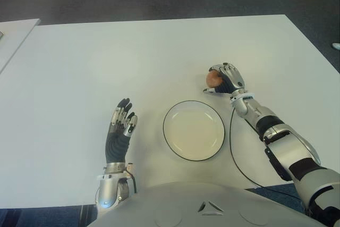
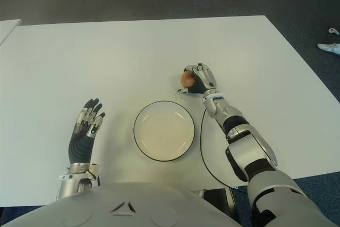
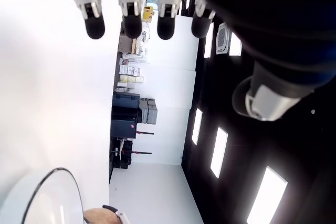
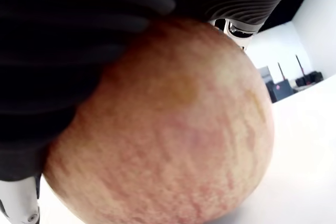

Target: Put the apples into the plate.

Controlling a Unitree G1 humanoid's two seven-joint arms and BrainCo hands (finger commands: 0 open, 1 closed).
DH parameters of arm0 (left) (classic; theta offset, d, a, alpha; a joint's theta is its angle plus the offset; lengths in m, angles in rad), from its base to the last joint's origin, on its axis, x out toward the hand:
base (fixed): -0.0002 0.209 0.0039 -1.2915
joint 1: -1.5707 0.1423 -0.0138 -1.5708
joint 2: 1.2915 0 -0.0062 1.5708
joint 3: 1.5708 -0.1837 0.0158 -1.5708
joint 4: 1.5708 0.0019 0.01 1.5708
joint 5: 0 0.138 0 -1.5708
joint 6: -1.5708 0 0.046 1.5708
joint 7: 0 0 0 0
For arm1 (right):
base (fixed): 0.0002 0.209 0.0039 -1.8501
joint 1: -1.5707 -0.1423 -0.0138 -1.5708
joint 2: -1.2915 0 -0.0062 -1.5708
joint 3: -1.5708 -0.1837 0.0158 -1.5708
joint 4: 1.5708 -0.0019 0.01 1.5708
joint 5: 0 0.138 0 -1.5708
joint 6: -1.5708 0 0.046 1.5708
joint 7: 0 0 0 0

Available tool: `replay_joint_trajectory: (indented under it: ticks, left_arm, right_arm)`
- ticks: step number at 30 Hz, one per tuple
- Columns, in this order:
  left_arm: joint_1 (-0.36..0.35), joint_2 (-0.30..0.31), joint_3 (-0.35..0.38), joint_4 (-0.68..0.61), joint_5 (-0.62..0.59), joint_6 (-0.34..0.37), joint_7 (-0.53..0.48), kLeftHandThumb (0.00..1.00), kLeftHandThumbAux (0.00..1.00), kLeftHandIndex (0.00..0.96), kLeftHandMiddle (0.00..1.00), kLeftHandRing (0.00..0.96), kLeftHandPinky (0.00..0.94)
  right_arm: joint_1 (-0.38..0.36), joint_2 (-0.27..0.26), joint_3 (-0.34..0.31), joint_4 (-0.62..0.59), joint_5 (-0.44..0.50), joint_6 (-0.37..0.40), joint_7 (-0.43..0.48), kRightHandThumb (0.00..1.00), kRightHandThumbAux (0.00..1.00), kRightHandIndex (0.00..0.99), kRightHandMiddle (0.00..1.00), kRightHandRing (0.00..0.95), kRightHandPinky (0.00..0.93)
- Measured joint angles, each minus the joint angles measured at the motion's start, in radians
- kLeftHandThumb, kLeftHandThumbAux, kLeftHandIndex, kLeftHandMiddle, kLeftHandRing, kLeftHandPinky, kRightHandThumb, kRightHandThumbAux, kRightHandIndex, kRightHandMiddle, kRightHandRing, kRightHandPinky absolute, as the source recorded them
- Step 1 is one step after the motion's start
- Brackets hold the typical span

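A reddish-orange apple point(image 1: 212, 78) sits in my right hand point(image 1: 226, 80), whose fingers are curled around it just beyond the plate's far right edge. The right wrist view is filled by the apple point(image 4: 168, 129) pressed against the dark palm. The white plate point(image 1: 176, 109) with a dark rim lies on the white table near the front, and holds nothing. My left hand point(image 1: 121, 123) shows to the left of the plate, fingers point(image 3: 131, 17) straight and spread, holding nothing.
The white table point(image 1: 133, 62) stretches wide behind and to the left of the plate. A black cable point(image 1: 234, 152) runs along my right forearm past the plate's right side. A second table's corner point(image 1: 16, 30) shows at the far left.
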Motion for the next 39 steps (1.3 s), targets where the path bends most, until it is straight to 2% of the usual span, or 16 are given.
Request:
replay_joint_trajectory:
  ticks: [9,28,33,39]
  left_arm:
    - [0.010,0.001,-0.001,-0.003,-0.041,0.011,0.000,0.334,0.515,0.038,0.020,0.027,0.076]
    - [-0.001,0.001,-0.018,-0.003,-0.041,0.012,0.000,0.335,0.510,0.038,0.023,0.031,0.071]
    - [-0.007,0.000,-0.020,-0.002,-0.040,0.012,0.000,0.327,0.510,0.039,0.022,0.029,0.066]
    - [-0.016,0.000,-0.021,-0.001,-0.040,0.012,0.000,0.316,0.519,0.036,0.020,0.028,0.067]
  right_arm:
    - [0.000,0.000,0.002,-0.001,0.011,-0.011,-0.001,0.716,0.713,0.439,0.914,0.871,0.864]
    - [0.015,-0.007,-0.030,-0.038,0.046,-0.037,0.047,0.718,0.713,0.439,0.905,0.874,0.853]
    - [0.068,-0.042,-0.061,-0.204,0.050,-0.049,0.088,0.719,0.713,0.439,0.891,0.868,0.847]
    - [0.135,-0.091,-0.129,-0.455,0.080,-0.047,0.163,0.721,0.712,0.440,0.877,0.866,0.848]
